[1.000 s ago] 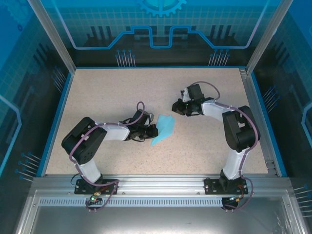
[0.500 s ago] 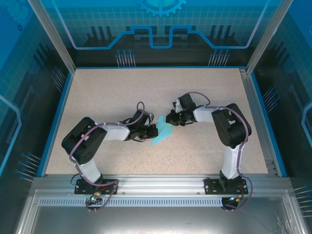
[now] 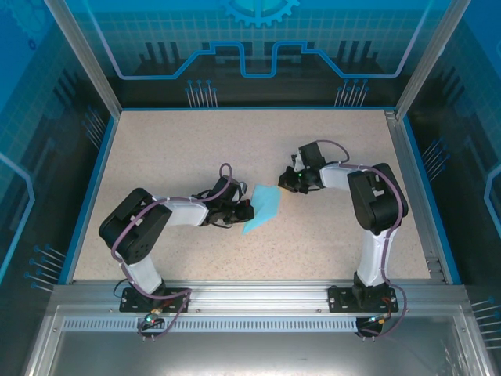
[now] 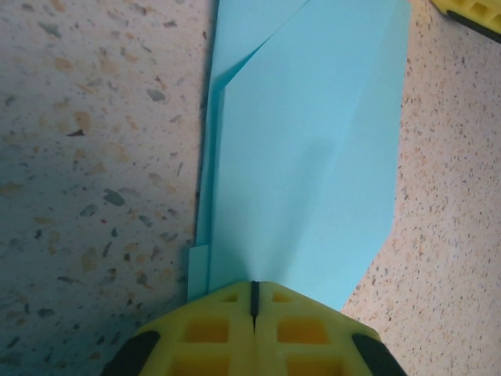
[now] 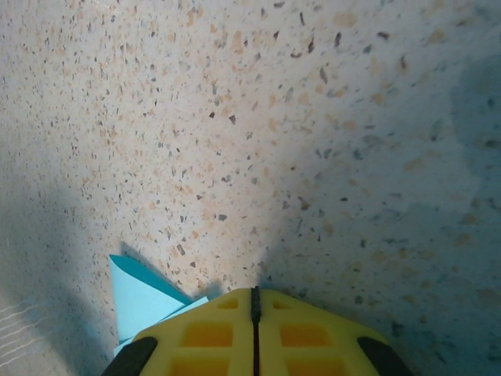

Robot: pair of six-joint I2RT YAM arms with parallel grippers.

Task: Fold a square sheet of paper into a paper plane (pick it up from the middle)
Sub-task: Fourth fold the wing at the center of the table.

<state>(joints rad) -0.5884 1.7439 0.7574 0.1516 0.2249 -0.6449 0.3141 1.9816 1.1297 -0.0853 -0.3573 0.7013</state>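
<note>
The paper plane, light-blue paper folded to a narrow pointed shape, lies mid-table with its tip toward the near side. In the left wrist view the paper plane shows layered flaps and a centre crease running into my jaws. My left gripper is shut on its near end. Just off the paper's far right corner, my right gripper is shut with nothing between the fingers. A corner of the paper plane shows at its left. One right fingertip shows past the paper's far end.
The speckled beige table has a blue rim, with metal frame posts at the corners. Both arms lie low, elbows out toward the table's sides. Open table lies behind and in front of the paper.
The right gripper moved left to the paper's far edge, then drew back right a little. The paper's upper flap shifted slightly. The left arm stayed still.
</note>
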